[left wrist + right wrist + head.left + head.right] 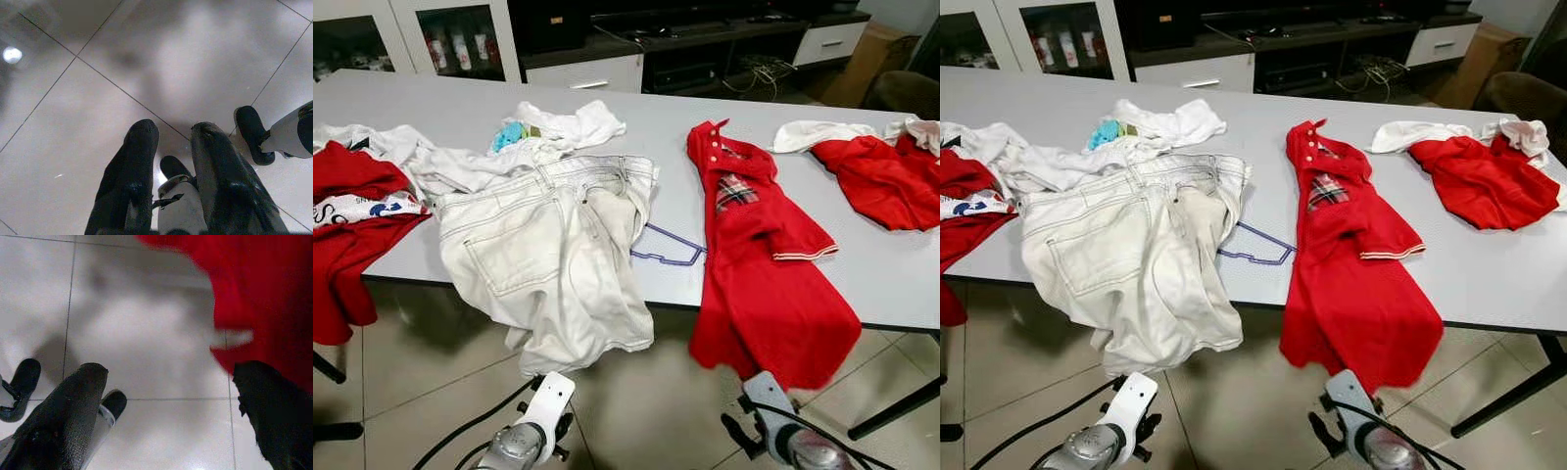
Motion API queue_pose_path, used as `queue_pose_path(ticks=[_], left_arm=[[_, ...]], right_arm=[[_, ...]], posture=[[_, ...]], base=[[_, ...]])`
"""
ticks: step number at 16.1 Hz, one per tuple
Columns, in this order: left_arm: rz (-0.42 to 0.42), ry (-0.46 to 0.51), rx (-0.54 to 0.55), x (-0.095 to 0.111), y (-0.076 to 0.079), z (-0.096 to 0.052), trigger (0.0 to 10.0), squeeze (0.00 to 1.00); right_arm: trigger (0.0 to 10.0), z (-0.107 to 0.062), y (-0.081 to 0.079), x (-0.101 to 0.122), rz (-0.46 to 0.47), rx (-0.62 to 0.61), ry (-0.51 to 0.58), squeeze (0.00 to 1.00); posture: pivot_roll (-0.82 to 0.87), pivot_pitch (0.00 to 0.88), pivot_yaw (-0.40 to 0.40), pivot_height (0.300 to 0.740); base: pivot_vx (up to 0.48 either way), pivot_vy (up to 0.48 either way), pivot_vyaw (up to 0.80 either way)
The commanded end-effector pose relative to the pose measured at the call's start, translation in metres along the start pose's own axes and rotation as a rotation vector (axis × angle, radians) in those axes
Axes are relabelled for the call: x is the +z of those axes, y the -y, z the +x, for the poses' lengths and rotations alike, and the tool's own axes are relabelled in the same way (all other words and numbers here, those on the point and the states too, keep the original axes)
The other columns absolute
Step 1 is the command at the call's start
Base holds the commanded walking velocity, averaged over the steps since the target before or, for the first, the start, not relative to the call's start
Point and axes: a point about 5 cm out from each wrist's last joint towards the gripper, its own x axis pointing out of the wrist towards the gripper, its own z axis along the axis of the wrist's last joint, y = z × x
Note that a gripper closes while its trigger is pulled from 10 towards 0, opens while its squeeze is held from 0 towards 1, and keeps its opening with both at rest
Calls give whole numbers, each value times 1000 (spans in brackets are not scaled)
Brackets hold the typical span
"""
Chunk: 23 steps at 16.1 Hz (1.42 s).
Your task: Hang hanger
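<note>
A thin purple wire hanger [672, 251] lies flat on the grey table [891, 274], between the white jeans [548, 255] and a red polo shirt [754, 264]. The jeans cover part of it. Both arms hang low in front of the table edge, the left arm [533, 426] below the jeans and the right arm [778, 421] below the polo's hem. My left gripper [174, 132] points at the floor tiles with its fingers nearly together and nothing between them. Beside the hanging red cloth, my right gripper [171, 372] is wide open and holds nothing.
More clothes lie on the table: red and white garments [352, 206] at the left, a white top [558, 127], a red one [881, 176] at the far right. Cabinets [578, 69] stand behind. The jeans and polo hang over the front edge. A table leg [896, 406] slants at right.
</note>
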Motion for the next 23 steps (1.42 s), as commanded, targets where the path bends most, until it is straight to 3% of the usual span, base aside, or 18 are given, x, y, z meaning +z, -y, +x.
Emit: queue_pose_path(ticks=[1, 3, 14, 23], left_arm=[[19, -4, -7, 0, 1, 0, 10000, 0], [27, -7, -8, -1, 1, 0, 10000, 0], [28, -6, -9, -1, 4, 1, 10000, 0], [25, -12, -3, -1, 3, 0, 10000, 0]], right_arm=[[10000, 0, 2, 5, -26, -3, 24, 0], [10000, 1, 1, 7, -40, 0, 33, 0], [10000, -1, 2, 3, -60, -5, 27, 0], [10000, 0, 3, 6, -61, -10, 35, 0]], posture=[[-96, 0, -9, 740], [-95, 0, -9, 740], [-92, 0, -17, 740], [-92, 0, -17, 740]], base=[[0, 0, 0], [0, 0, 0], [0, -449, 0], [0, 0, 0]])
